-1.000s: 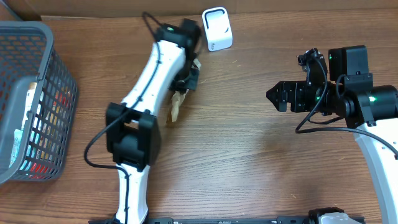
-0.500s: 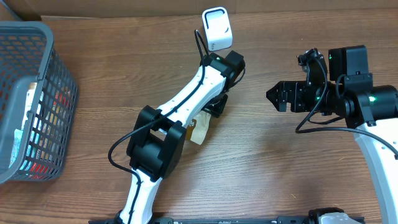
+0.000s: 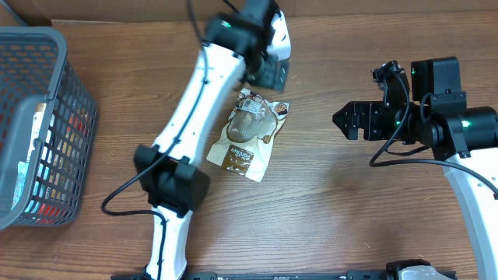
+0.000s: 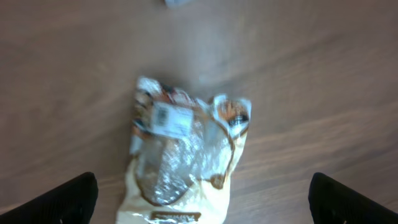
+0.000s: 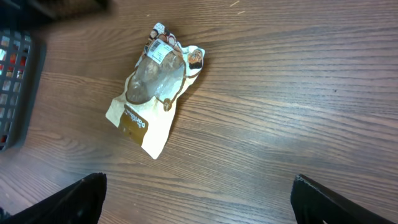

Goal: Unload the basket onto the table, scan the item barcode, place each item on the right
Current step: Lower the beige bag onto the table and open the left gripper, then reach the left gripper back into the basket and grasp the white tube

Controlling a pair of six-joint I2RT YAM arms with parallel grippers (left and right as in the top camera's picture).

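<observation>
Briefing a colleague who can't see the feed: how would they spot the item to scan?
From the grey mesh basket at the left edge of the table, look right past the left arm. Flat on the bare wood lies a cream-and-brown snack packet with a clear window. Unlike the goods in the basket, it lies alone on the wood, with a white sticker at one end.

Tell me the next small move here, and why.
Probably move the left fingers clear of the packet, leaving it there: it lies flat on the table, touched by nothing, with the left fingers open above it and the right ones open and empty.
</observation>
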